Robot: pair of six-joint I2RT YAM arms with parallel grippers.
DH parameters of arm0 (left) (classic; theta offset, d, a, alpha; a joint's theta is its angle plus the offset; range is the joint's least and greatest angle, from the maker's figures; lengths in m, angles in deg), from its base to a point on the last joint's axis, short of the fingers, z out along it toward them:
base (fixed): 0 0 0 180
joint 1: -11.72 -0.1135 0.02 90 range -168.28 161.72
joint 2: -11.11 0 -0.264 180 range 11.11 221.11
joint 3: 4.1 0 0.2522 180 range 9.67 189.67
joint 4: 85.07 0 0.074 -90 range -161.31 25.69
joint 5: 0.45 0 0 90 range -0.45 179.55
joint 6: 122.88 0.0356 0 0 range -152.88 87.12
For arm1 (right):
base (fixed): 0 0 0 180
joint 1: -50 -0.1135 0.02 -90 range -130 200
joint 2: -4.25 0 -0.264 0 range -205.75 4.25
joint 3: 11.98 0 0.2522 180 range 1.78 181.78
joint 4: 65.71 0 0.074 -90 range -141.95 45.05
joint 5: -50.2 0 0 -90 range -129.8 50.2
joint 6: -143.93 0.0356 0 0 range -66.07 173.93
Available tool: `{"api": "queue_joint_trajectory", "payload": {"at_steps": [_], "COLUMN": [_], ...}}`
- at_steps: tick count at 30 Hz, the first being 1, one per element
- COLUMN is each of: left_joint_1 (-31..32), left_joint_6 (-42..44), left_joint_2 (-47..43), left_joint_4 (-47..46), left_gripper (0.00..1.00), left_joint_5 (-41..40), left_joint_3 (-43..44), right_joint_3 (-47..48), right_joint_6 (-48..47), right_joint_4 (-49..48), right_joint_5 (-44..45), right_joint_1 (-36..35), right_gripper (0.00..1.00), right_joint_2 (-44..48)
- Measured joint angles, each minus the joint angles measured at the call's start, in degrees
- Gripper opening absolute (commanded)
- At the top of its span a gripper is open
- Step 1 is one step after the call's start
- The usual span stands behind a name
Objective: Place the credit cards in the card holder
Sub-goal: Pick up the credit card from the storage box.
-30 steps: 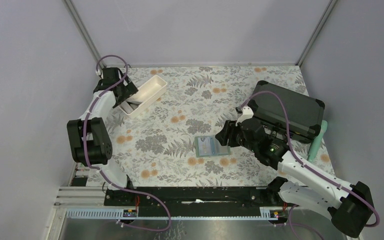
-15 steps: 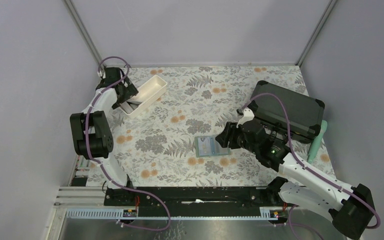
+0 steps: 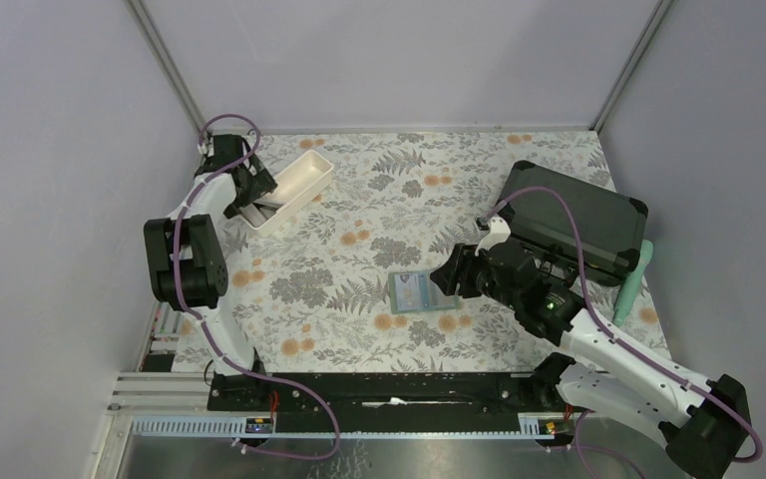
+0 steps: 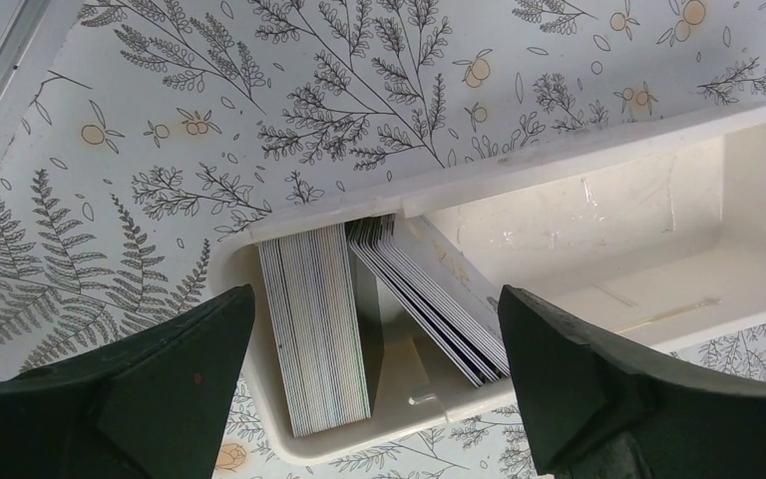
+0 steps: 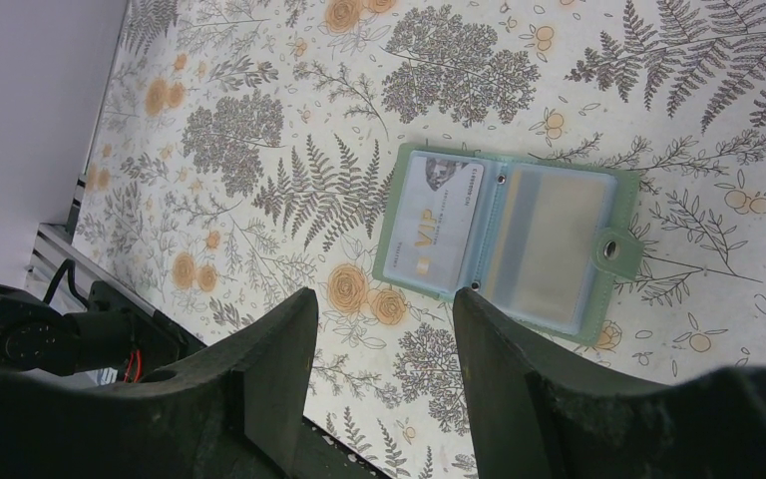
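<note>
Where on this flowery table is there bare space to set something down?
Free: the wide middle between the white tray and the card holder, and the far strip between tray and black case. Crowded: the right side, around case and holder.

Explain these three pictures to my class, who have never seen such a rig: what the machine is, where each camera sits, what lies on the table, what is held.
Two white-and-black robot arms stand at a table with a floral cloth. One picture looks down on both; the others come from wrist cameras. The left gripper hangs open over a white oblong plastic tray of stacked thin cards. The right gripper hangs open above an open sage-green card holder with a pale card inside. Nothing is held.
</note>
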Motion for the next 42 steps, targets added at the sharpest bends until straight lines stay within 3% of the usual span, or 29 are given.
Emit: {"api": "queue_joint_trajectory", "payload": {"at_steps": [42], "left_joint_1": [0.0], "left_joint_6": [0.9], "left_joint_2": [4.9], "left_joint_4": [0.8], "left_gripper": [0.95], "left_joint_5": [0.2], "left_joint_3": [3.8], "right_joint_3": [-1.3], "right_joint_6": [1.8], "right_joint_4": [0.3], "right_joint_5": [-0.4], "right_joint_1": [0.0], "right_gripper": [0.59], "right_joint_2": [2.0]}}
